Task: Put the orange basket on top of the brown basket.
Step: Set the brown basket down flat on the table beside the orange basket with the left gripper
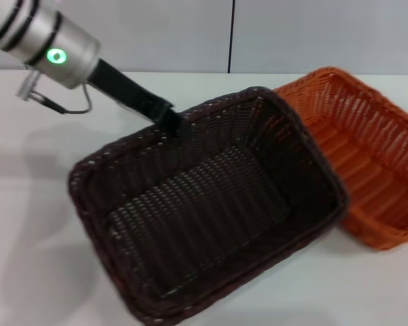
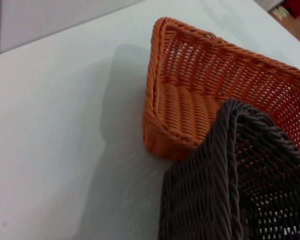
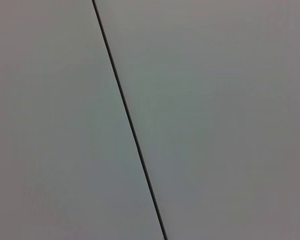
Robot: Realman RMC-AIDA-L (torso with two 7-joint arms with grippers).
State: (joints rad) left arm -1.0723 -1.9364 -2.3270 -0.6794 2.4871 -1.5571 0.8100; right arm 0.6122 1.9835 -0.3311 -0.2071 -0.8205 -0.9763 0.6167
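The brown basket fills the middle of the head view, raised and tilted, and its right edge overlaps the near-left side of the orange basket. The orange basket rests on the white table at the right. My left gripper reaches in from the upper left and is shut on the far rim of the brown basket. In the left wrist view a corner of the brown basket hangs in front of the orange basket. My right gripper is out of view.
The white table stretches to the left and front of the baskets. A grey wall with a dark vertical seam stands behind the table. The right wrist view shows only that wall and its seam.
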